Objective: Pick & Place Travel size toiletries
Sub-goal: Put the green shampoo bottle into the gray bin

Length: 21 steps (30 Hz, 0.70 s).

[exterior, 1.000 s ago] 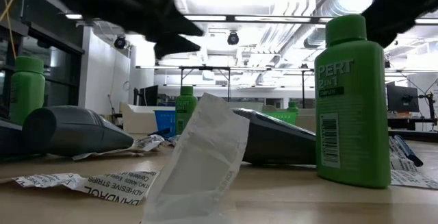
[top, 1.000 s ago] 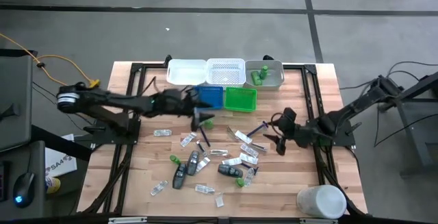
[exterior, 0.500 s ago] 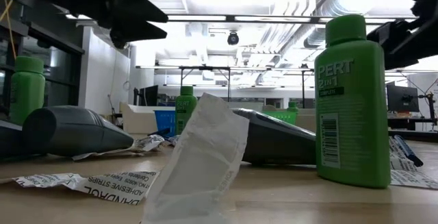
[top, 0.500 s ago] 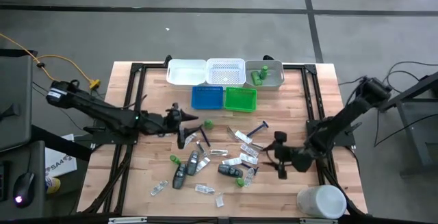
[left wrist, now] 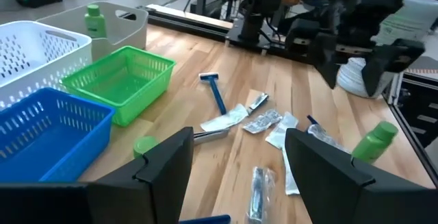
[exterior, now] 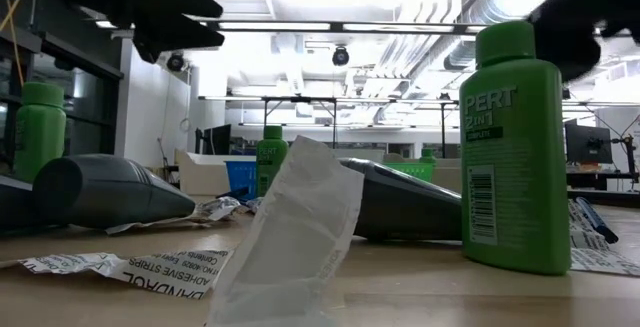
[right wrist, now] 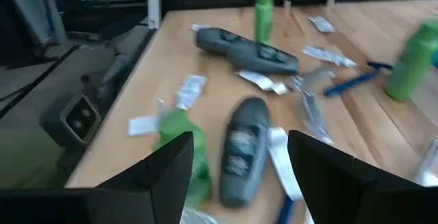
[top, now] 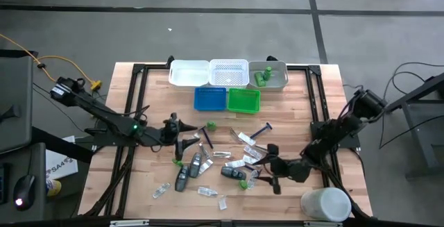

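The travel size toiletries lie scattered on the wooden table's near middle [top: 222, 163]: small green bottles [top: 176, 162], dark grey oblong pieces [top: 196, 163], clear flat packets [top: 244, 140] and a blue razor [top: 261, 131]. My left gripper [top: 182, 135] is open at the pile's left edge, above the table; its wrist view [left wrist: 236, 176] looks over the razor [left wrist: 213, 95] and packets. My right gripper [top: 269, 166] is open at the pile's right edge; its wrist view [right wrist: 236, 176] looks at a dark grey piece [right wrist: 243, 148] and a green bottle [right wrist: 181, 142]. Neither gripper holds anything.
Along the far edge stand a white tray [top: 189, 73], a white mesh basket [top: 229, 72] and a grey tray [top: 277, 78] with green bottles. In front of them are a blue basket [top: 210, 98] and a green basket [top: 243, 100]. A large white cylinder [top: 325, 205] lies at the near right corner.
My left gripper has drawn back from beside the blue basket toward the table's left and near edge, to the pile's left side. My right gripper has moved toward the near edge and slightly left, to the pile's right side. Both stay open; the toiletries have not moved.
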Each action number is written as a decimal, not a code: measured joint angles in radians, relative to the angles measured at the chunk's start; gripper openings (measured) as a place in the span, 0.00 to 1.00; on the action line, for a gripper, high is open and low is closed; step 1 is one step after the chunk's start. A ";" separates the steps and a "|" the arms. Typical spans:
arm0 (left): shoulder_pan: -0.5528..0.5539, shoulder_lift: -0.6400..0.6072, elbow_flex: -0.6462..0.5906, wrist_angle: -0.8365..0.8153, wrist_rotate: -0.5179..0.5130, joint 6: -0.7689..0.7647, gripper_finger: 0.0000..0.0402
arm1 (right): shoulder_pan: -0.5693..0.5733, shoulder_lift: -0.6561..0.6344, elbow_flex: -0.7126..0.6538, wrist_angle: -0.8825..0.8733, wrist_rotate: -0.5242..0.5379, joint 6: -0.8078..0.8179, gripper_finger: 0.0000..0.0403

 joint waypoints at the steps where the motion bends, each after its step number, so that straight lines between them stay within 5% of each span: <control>1: -0.010 0.000 0.000 0.001 -0.013 0.000 0.57 | 0.000 0.010 0.030 -0.032 -0.006 -0.009 0.57; 11: -0.084 0.000 0.000 -0.010 -0.051 -0.001 0.57 | 0.047 0.110 0.321 -0.422 0.066 0.167 0.57; 21: -0.092 0.001 0.000 -0.021 -0.056 -0.027 0.57 | 0.137 0.239 0.418 -0.455 0.218 0.316 0.57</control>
